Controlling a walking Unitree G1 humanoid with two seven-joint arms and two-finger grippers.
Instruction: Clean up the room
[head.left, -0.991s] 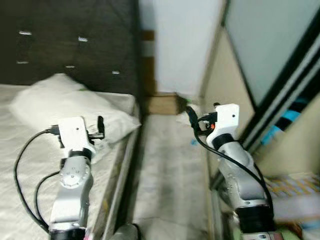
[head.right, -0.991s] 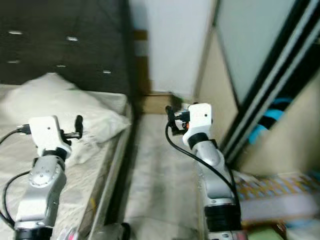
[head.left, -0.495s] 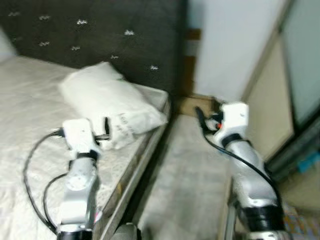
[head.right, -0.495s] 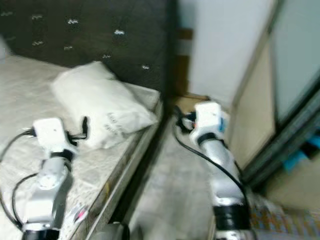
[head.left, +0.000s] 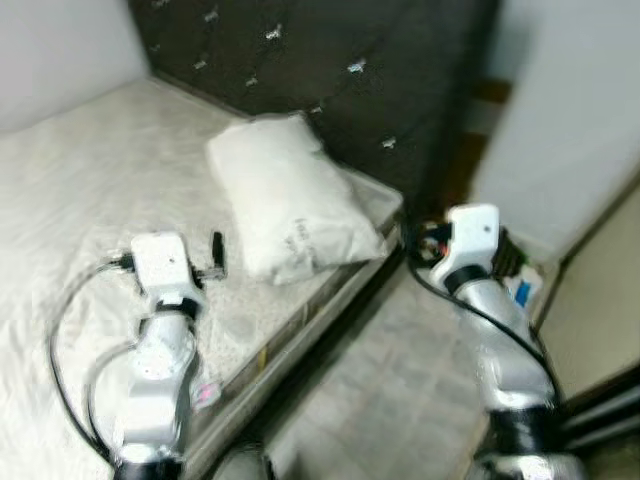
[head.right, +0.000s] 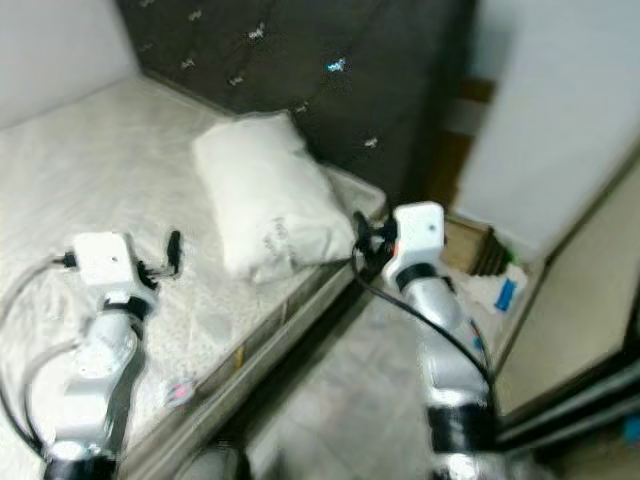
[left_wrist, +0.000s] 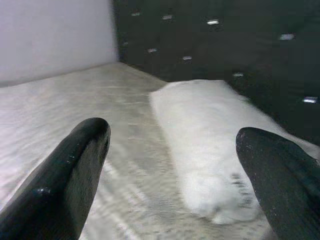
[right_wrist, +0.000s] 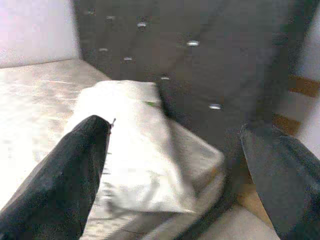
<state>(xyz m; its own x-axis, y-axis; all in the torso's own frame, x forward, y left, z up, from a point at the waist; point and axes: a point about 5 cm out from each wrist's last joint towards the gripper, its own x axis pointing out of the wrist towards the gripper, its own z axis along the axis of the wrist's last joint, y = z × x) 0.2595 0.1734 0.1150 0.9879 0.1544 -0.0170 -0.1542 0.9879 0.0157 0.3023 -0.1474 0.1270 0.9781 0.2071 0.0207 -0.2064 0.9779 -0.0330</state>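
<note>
Pillow (head.left: 290, 195), white, askew on the mattress (head.left: 90, 190) at its far right corner against the dark headboard (head.left: 340, 60). Left gripper (left_wrist: 172, 175) over the mattress, right gripper (right_wrist: 175, 165) near the bed corner; both spread apart, empty. Tidying apparently not yet started. Box (head.right: 470, 245) on the floor, far right; contents unclear.

Head views motion-blurred; pillow (head.left: 292, 206) print unreadable. Pink item (head.left: 205, 395) at mattress (head.left: 80, 190) edge, 7 o'clock of pillow, unidentifiable. Blue-white clutter (head.left: 520, 290) indistinct.
</note>
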